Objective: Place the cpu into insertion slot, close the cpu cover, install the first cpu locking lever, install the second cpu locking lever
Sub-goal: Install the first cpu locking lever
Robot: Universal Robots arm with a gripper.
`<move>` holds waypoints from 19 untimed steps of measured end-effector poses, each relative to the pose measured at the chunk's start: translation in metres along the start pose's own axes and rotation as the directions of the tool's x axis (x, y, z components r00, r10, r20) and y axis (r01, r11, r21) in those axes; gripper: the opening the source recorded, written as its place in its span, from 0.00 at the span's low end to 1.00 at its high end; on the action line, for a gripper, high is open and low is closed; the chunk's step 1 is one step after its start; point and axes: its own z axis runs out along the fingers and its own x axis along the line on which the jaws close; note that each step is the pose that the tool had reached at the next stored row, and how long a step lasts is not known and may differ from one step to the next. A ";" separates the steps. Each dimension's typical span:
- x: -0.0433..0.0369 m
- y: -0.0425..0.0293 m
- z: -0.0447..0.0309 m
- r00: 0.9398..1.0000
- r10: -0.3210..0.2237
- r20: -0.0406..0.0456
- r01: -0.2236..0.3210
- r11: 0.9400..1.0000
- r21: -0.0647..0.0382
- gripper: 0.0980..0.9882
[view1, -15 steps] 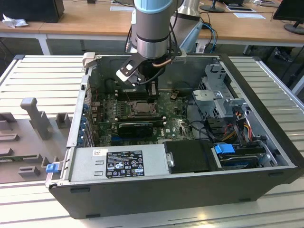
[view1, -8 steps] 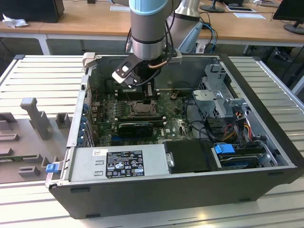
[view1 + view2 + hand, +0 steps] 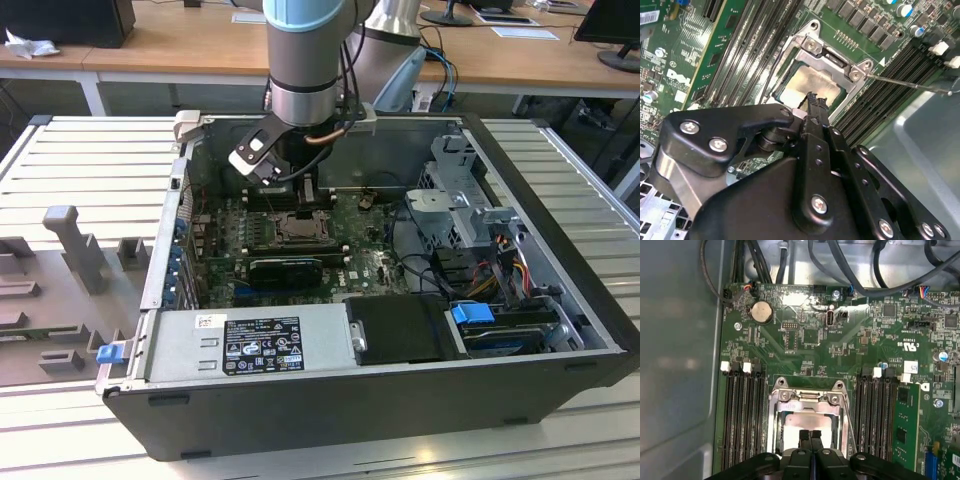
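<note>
1. Where the arm reaches down into the open computer case (image 3: 400,405) standing on the ribbed worktop (image 3: 90,150), we see the pincer (image 3: 306,198) low over the insertion slot (image 3: 300,226).
2. In both wrist views the pincer (image 3: 810,436) is closed, its two fingertips (image 3: 813,101) pressed together with nothing between them.
3. The cpu (image 3: 802,421) lies seated in the slot directly beneath the fingertips, and we cannot tell whether they touch it.
4. The cpu cover (image 3: 776,420) lies flat around the cpu, so that the pale chip shows through its cut-out centre, framing the spot under the pincer.
5. A thin wire locking lever (image 3: 910,85) runs along just beside the cover, off to one side of the pincer. We cannot tell whether it is latched.
6. Long black memory slots (image 3: 742,410) flank the socket on both sides of the pincer, set in the green circuit board (image 3: 805,340) that stretches away beyond its tips.
</note>
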 end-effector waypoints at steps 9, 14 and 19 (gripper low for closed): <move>0.0002 -0.0011 -0.0041 1.000 0.000 0.001 0.000 1.000 0.000 0.01; 0.0005 -0.0008 -0.0089 1.000 0.000 0.001 0.000 1.000 0.000 0.01; 0.0009 -0.0003 -0.0186 1.000 0.000 0.001 0.000 1.000 0.000 0.01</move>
